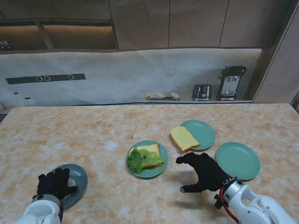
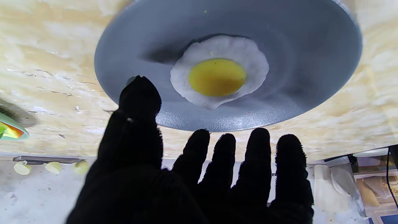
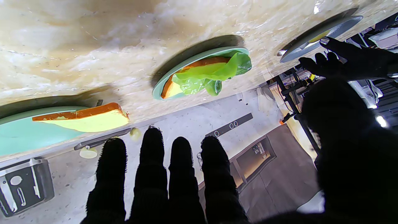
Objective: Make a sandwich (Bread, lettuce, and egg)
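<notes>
- Across the whole stand view runs the marble-patterned table (image 1: pixel 70 135), carrying four plates.
- At the back, a counter holds a black toaster (image 1: pixel 202 92) and a taller black appliance (image 1: pixel 231 83) beside it.
- Near the right edge sits a bare green plate (image 1: pixel 238 160), with nothing on it.
- Farther from me, between that one and the middle plate, another green plate (image 1: pixel 202 132) carries a bread slice (image 1: pixel 184 138) that overhangs its left rim.
- At the middle, a third green plate (image 1: pixel 156 171) holds a second slice of bread (image 1: pixel 150 150) with a lettuce leaf (image 1: pixel 139 160) lying over it (the leaf spills past the plate's left rim).
- At the near left, a grey plate (image 1: pixel 79 179) holds the fried egg (image 2: pixel 219 76), white with a yellow yolk, seen only partly in the stand view.
- Over the grey plate's near-left part hovers the left hand (image 1: pixel 55 184), black-gloved, fingers spread and holding nothing; the egg lies below the hand, untouched.
- Just right of the middle plate, nearer to me, the right hand (image 1: pixel 202 172) is raised above the table, fingers apart and curved downward, empty, its fingertips pointing toward the lettuce plate.
</notes>
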Controlling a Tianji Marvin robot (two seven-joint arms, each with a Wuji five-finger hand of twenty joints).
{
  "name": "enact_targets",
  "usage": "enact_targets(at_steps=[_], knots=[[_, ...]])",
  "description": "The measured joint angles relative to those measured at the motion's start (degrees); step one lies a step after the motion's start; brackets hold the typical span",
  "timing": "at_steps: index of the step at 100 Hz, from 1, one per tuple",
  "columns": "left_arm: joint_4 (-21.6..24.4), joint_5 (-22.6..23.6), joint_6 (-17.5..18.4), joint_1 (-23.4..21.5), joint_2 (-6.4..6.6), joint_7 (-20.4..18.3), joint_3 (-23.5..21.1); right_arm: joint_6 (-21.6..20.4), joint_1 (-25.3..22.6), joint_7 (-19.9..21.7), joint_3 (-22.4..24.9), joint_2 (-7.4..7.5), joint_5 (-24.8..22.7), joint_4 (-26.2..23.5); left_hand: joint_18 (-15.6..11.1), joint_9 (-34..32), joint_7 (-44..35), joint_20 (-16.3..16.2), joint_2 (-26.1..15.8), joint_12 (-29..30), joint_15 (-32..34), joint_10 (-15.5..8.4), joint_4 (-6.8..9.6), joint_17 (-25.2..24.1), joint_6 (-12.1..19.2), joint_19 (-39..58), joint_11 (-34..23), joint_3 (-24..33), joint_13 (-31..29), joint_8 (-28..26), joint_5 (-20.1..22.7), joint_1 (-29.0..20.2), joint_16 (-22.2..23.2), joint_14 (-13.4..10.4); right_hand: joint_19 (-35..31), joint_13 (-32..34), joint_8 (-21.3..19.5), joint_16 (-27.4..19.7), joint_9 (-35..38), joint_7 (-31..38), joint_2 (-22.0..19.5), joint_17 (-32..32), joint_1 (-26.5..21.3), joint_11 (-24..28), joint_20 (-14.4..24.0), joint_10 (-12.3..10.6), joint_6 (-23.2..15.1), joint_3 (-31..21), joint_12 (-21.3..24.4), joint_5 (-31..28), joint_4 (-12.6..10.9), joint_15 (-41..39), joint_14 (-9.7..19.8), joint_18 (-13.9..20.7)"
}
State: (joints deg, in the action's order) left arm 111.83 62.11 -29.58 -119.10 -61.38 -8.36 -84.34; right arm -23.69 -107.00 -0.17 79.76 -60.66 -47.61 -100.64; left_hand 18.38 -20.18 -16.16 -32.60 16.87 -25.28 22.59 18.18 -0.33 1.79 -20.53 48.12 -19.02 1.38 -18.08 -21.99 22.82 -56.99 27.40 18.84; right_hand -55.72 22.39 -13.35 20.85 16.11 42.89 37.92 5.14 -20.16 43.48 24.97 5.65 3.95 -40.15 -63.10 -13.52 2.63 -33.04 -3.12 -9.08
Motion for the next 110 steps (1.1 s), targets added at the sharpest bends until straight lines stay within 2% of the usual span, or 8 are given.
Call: enact_targets(at_steps=[23,53,65,78,88,110], knots=[[-0.7,-2.4,-1.5,0.6,-0.04,-0.1,0.4,0.0,0.3,0.3,-0.2,0.04,0.0,0.2,0.1,0.0,0.0,0.0,1.7,-0.7,0.7,0.0,0.0,0.4,-0.2,1.4,-0.2,1.1,-0.1,-1.3,0.0,0.0,0.5,0.7,0.5,0.0,0.0,0.0,0.0,0.0,0.0,-0.5,0.0,0.0,0.0,0.0,-0.1,-0.1,0.0,0.0,0.0,0.6,0.0,0.0],[-2.7,-2.5,-3.0,1.6,-0.03,0.0,1.1,0.0,0.6,0.8,-0.5,0.12,0.0,0.3,0.1,0.0,-0.8,-0.7,2.5,-2.1,2.8,0.2,0.0,1.2,-0.3,4.8,-1.6,4.8,-0.1,-3.6,0.0,0.0,2.6,0.7,1.2,0.0,0.0,0.0,0.0,0.0,0.0,-0.7,0.0,0.0,0.0,0.0,-0.1,-0.1,0.0,0.0,0.0,0.6,0.0,-0.5],[-3.4,-3.2,-3.6,2.1,-0.03,0.2,1.6,0.0,0.7,1.0,-0.6,0.15,0.0,0.3,0.1,0.0,-3.1,-1.7,3.3,-3.5,4.9,0.2,-0.02,2.9,-0.3,7.2,-2.7,8.9,-0.1,-5.4,-0.8,0.8,4.2,0.7,1.2,0.0,0.0,0.0,0.0,0.0,0.0,-0.9,0.0,0.0,0.0,0.0,-0.1,-0.1,0.0,0.0,0.0,0.6,0.0,-0.5],[-3.7,-4.1,-4.4,2.6,-0.03,0.6,1.9,0.1,0.8,1.1,-0.7,0.18,-0.1,0.3,0.0,0.0,-6.1,-3.1,6.0,-5.4,7.2,0.2,-0.34,5.9,-0.3,10.1,-4.5,18.7,-0.6,-7.2,-1.7,3.4,6.8,0.7,1.3,0.0,0.0,0.0,0.0,0.0,0.0,-1.2,0.0,0.0,0.0,0.0,-0.1,-0.1,0.0,0.0,0.0,0.6,0.2,-0.6],[-3.9,-4.7,-5.1,2.9,-0.03,0.9,2.2,0.2,0.8,1.3,-0.7,0.22,-0.1,0.3,-0.1,0.0,-8.9,-3.7,6.6,-6.3,9.4,0.7,-0.36,7.7,-0.3,11.6,-5.4,23.7,-1.5,-8.5,-2.3,4.5,7.8,0.7,1.9,0.0,0.0,0.0,0.0,0.0,0.0,-1.3,0.0,0.0,0.0,0.0,-0.7,-0.1,0.0,0.0,0.0,0.6,0.2,-0.6],[-4.8,-5.7,-6.0,4.0,-0.04,1.4,2.8,0.5,1.0,1.9,-0.9,0.32,-0.1,0.2,-1.0,0.0,-13.4,-4.2,7.4,-9.3,12.2,0.7,-0.36,10.4,-0.1,14.1,-8.6,29.1,-3.1,-11.5,-4.6,5.1,10.4,0.7,2.6,0.0,0.0,0.0,0.0,0.0,0.0,-1.8,0.0,-0.2,0.0,0.0,-0.7,-0.1,0.0,0.0,0.0,0.7,0.2,-0.6]])
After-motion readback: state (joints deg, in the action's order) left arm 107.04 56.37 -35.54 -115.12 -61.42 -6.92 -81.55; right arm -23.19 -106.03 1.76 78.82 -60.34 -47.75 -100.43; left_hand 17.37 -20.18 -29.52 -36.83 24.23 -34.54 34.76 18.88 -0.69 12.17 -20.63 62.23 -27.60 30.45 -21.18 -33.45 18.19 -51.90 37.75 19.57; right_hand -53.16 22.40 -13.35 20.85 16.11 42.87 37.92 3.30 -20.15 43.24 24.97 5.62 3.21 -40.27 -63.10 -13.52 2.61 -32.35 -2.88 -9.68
